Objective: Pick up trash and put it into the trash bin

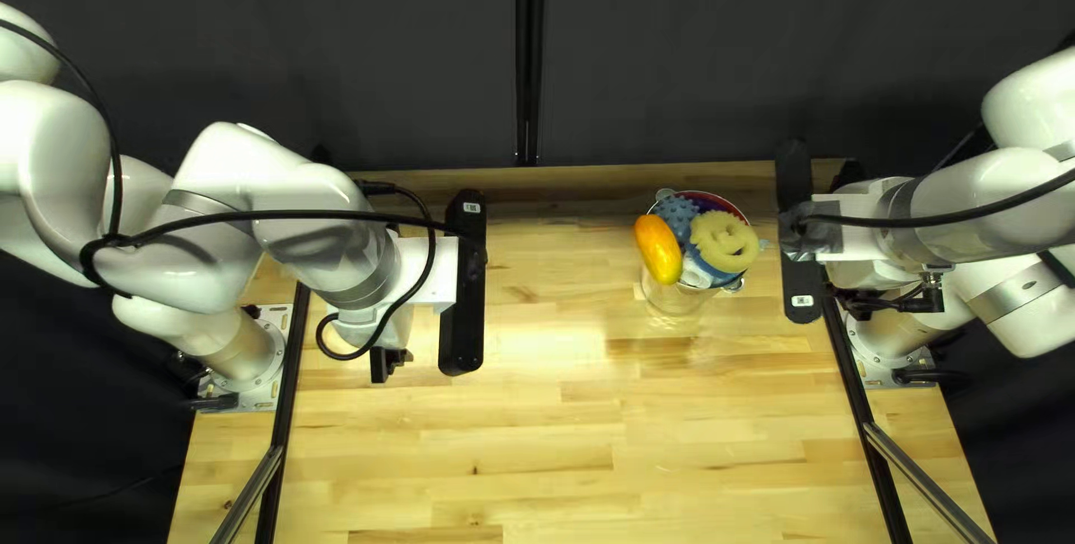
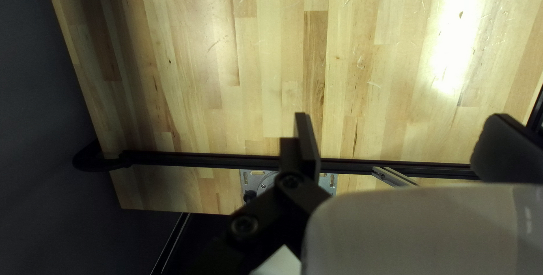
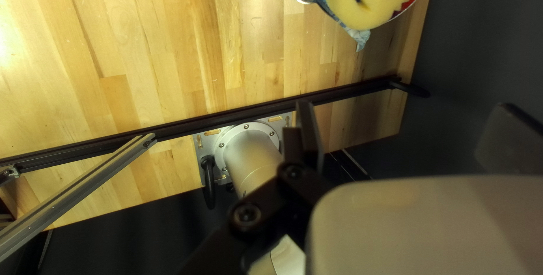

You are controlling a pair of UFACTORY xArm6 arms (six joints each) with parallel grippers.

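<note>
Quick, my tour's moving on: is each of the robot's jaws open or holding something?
Left gripper: jaws open, holding nothing.
Right gripper: jaws open, holding nothing.

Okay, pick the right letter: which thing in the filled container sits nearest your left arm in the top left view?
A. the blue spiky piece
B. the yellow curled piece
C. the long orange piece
C: the long orange piece lies on the side of the container toward my left arm, with the blue spiky piece and the yellow curled piece farther from it.
</note>
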